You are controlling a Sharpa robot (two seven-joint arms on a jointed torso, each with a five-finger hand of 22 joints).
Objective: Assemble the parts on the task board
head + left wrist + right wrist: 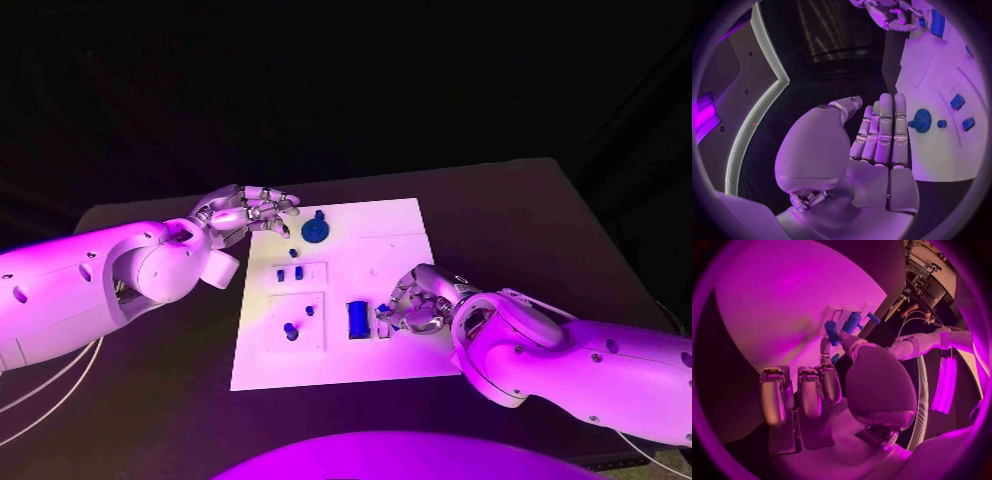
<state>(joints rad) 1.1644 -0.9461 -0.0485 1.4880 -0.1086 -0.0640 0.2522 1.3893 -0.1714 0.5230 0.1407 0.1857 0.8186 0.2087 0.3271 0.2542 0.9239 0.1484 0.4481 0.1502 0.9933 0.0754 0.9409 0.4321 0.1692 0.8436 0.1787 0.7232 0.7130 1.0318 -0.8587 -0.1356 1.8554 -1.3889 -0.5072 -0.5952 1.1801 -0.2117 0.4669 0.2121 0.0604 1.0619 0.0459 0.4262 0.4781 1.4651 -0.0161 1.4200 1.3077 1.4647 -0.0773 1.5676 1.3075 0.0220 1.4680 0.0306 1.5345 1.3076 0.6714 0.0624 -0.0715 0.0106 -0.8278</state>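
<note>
The white task board lies in the middle of the table. A blue gear sits near its far left corner, seen also as the gear. My left hand hovers at that corner beside the gear, its fingers straight and together, holding nothing. My right hand is over the board's right middle, next to a blue rectangular block. Its thumb and a finger pinch a small blue peg just above the board; the other fingers are curled in.
Two short blue pegs stand in a raised square left of centre. Two more blue pieces sit in the square nearer me, and a small blue knob lies below the gear. Dark table surrounds the board.
</note>
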